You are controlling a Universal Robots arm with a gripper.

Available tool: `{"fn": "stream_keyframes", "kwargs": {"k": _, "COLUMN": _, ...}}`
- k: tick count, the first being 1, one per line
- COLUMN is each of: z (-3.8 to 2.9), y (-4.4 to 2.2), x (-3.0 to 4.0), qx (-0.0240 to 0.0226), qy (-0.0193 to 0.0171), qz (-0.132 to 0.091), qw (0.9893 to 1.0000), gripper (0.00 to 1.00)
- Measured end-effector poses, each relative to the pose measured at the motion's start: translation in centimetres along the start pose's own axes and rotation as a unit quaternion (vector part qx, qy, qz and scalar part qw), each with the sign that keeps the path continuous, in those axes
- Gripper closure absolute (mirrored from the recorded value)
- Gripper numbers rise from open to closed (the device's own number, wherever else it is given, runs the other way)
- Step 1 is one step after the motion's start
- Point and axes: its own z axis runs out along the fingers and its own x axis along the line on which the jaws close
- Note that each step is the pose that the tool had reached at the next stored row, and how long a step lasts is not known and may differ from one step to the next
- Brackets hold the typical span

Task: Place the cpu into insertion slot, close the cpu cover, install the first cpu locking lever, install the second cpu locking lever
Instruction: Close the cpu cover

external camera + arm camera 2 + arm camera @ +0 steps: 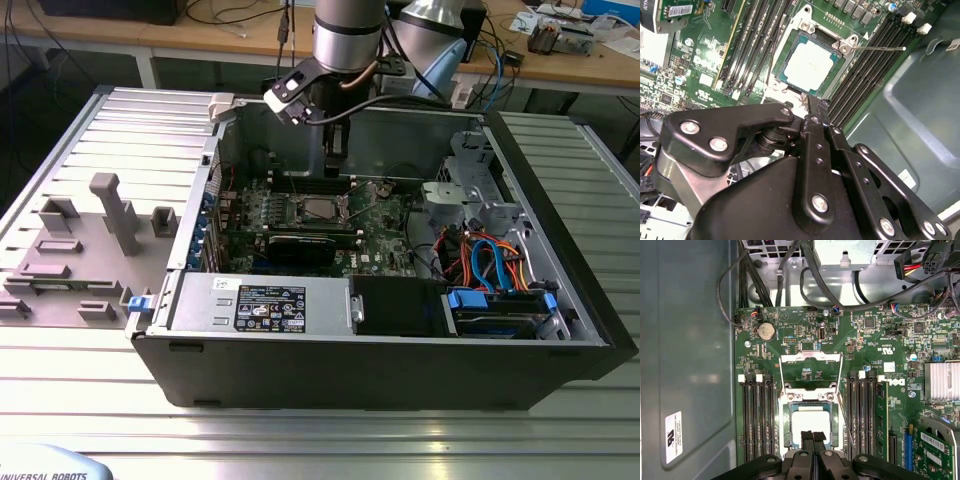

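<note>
cpu (pixel 810 421): flat square chip with a matt silvery-grey top, seated flat in the insertion slot (pixel 787 426). a thin dark-green border of the slot showed around all four sides of the chip in the second wrist view.

cpu cover (pixel 810 358): thin silver frame with a large square cut-out, swung open off the slot on its hinge. green circuit board (pixel 790 335) showed through the cut-out.

one thin wire lever (pixel 880 48) stood out sideways from the slot corner, crossing the long black memory slots (pixel 756 415).

gripper (pixel 813 436): black metal links with bright screw heads. the narrow jaws were pressed together with nothing between them, hanging well above the chip. they did not touch it.

room: banks of memory slots flanked the slot closely on two sides. in the exterior view the arm reached down into the open computer case (pixel 350 365), which lay on a ribbed metal tabletop (pixel 300 440).
</note>
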Motion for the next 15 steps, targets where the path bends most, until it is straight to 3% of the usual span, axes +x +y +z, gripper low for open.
{"fn": "stream_keyframes", "kwargs": {"k": 3, "z": -0.01, "y": 0.02, "x": 0.00, "qx": 0.0000, "qy": 0.0000, "qz": 0.000, "qw": 1.0000, "gripper": 0.89}}
{"fn": "stream_keyframes", "kwargs": {"k": 10, "z": 0.00, "y": 1.20, "x": 0.02, "qx": 0.0000, "qy": -0.0008, "qz": 0.000, "qw": 1.0000, "gripper": 0.89}}
{"fn": "stream_keyframes", "kwargs": {"k": 15, "z": 0.00, "y": 1.44, "x": 0.03, "qx": 0.0000, "qy": -0.0010, "qz": 0.000, "qw": 1.0000, "gripper": 0.89}}
